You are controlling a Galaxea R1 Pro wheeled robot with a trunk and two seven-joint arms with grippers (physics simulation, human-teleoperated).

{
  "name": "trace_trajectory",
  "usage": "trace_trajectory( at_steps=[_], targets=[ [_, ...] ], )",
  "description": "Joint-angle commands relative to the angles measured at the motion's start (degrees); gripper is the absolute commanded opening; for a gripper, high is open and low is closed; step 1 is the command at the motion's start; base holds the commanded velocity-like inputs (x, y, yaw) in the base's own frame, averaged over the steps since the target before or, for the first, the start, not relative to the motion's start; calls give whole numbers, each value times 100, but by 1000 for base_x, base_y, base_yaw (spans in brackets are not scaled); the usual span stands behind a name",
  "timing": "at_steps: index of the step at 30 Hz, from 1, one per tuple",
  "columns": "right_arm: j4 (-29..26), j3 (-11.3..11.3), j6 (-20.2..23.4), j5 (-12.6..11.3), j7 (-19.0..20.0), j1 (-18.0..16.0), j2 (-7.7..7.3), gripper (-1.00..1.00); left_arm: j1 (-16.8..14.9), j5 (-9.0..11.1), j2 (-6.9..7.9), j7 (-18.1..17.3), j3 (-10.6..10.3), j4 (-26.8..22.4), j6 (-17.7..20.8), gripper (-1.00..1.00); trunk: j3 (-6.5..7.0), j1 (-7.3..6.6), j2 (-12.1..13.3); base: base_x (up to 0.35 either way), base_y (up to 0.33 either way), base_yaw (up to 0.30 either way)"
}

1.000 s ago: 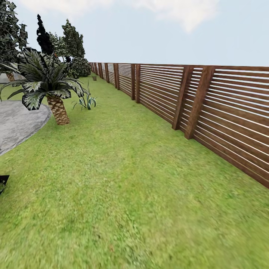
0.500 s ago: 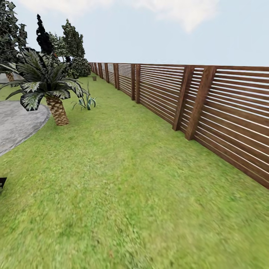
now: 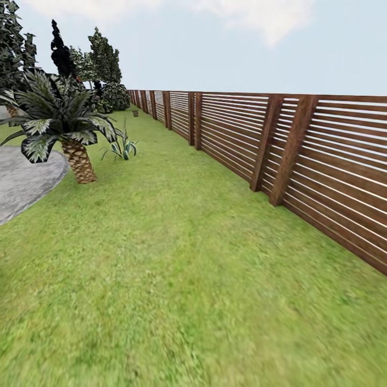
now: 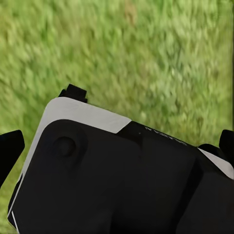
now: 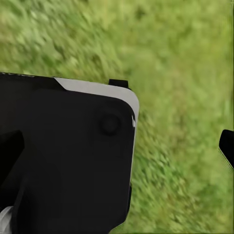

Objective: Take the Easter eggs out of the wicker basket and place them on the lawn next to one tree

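No eggs are in sight, and the wicker basket may be the small brown thing far off on the lawn; lawn [image 3: 177,258] is stretching ahead between fence [image 3: 301,156] and palm [image 3: 64,123]. Neither arm is sitting nearer. Both grippers are open and empty.

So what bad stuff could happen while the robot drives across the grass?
1. The wooden fence runs close along the right side; drifting that way could mean a bump.
2. The palm ahead on the left has a scaly trunk. It might be mistaken for the tree to put eggs by.
3. Something small and brown sits far off on the lawn, too tiny to identify, so heading there might waste time.
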Motion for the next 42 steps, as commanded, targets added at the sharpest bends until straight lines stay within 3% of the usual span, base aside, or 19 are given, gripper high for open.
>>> trace_trajectory(
  at_steps=[1, 42],
  targets=[
    [0, 0, 0, 3, 0, 1, 0, 100, 0, 0, 0, 0, 0, 0, 0, 100, 0, 0, 0, 332, 0, 0],
    [9, 9, 1, 7, 0, 0, 0, 100, 0, 0, -9, -1, 0, 0, 1, 100, 0, 0, 0, 332, 0, 0]
  ],
)
